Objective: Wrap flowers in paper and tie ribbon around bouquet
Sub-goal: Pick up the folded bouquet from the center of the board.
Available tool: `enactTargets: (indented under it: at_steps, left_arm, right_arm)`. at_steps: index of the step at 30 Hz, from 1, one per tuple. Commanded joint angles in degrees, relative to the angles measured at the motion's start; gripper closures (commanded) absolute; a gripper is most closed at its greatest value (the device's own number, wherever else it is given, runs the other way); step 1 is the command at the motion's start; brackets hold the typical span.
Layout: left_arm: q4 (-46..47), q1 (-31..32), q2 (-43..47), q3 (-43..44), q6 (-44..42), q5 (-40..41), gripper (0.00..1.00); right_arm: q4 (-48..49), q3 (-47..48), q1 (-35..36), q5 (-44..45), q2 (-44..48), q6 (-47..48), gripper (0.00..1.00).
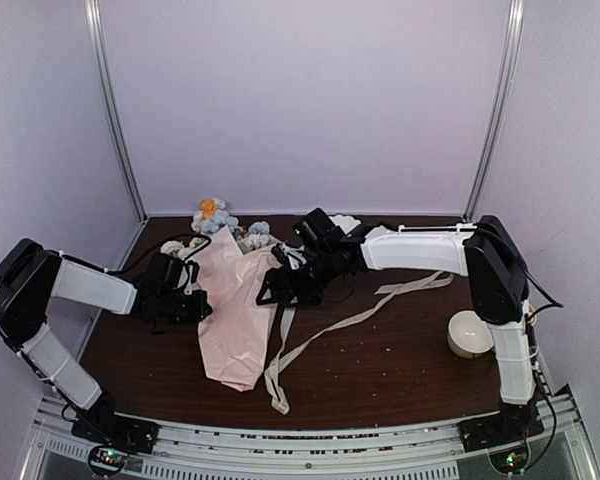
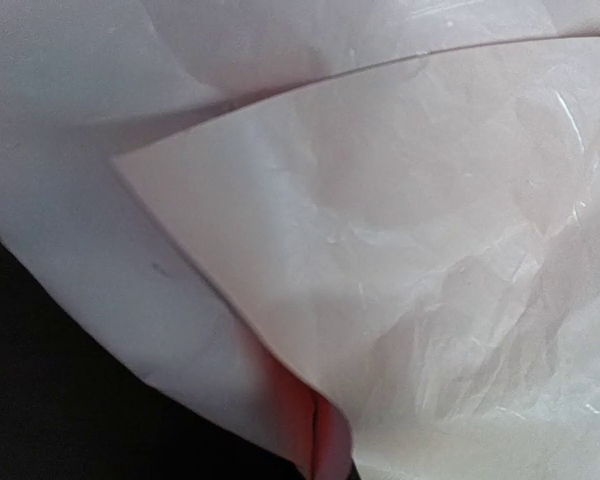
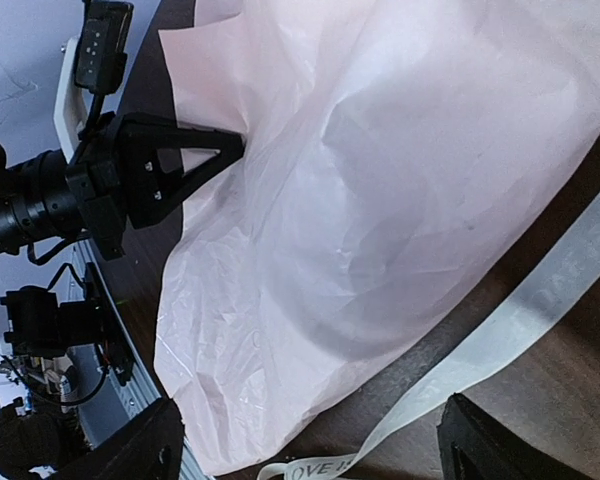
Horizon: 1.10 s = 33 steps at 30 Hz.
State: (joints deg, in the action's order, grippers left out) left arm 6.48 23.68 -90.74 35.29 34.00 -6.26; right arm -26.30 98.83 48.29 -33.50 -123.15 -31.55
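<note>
Right now the left gripper pinches the paper's left edge, while the right gripper gapes wide, holding nothing, at its right fold. Flowers poke out at the far end; the ribbon lies loose on the table. Held by one pinch, the wrap may spring open, or a tug may tear it

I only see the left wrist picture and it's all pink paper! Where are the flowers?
Observer: The flowers poke out at the far end of the paper; the top camera shows them.
Operator: Is my left hand holding anything?
Observer: Yes, the left gripper is shut on the paper's edge.
Operator: And the ribbon?
Observer: The ribbon lies loose on the table, right of the paper, not tied.
</note>
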Motion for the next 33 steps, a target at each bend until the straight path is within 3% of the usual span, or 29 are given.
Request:
enactTargets:
  at_steps: [1,7,23,27,33]
  left_arm:
    - [-1.09,-0.07,-1.1,-1.35,-0.18,-0.27,1.0]
    - [-0.62,-0.08,-1.98,-1.45,0.0,-0.72,1.0]
    - [0.45,0.72,-2.56,-1.6,0.9,-1.43,1.0]
    - [1.42,0.92,-2.58,-1.86,1.37,-1.93,1.0]
    - [1.35,0.92,-2.04,-2.15,1.26,-1.66,1.0]
  right_arm:
    - [8.84,-3.95,0.75,-4.49,-0.2,-8.6,0.16]
    - [11.22,-3.99,1.99,-6.81,-3.97,-12.08,0.18]
    - [11.8,7.17,2.95,-6.82,-14.19,-18.19,0.2]
    - [14.16,8.54,3.12,-6.2,-15.65,-20.8,0.31]
    - [16.56,7.76,3.12,-6.32,-14.92,-22.06,0.71]
